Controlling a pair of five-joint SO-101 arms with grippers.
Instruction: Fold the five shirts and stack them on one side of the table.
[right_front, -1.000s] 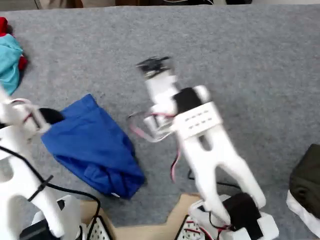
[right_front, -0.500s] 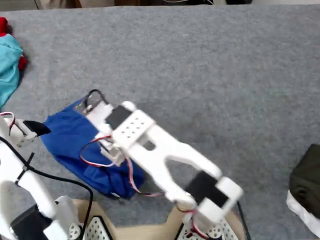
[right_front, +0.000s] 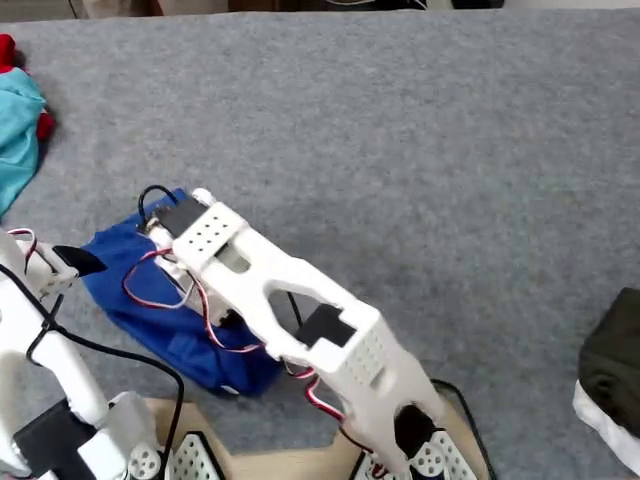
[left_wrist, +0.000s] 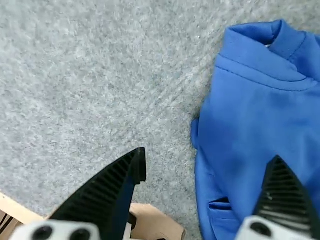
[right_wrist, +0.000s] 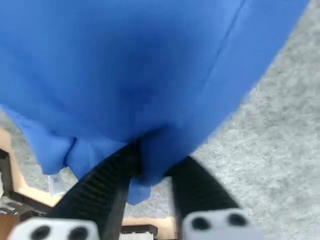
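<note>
High view: blue shirt (right_front: 110, 290) crumpled on grey table (right_front: 450, 150), near left. Right arm stretches over it, right gripper (right_front: 160, 215) at its right edge

Left wrist view: left gripper (left_wrist: 207, 160) jaws spread wide, straddling the shirt's edge

Right wrist view: right gripper (right_wrist: 155, 160) jaws pinched on a shirt fold
</note>
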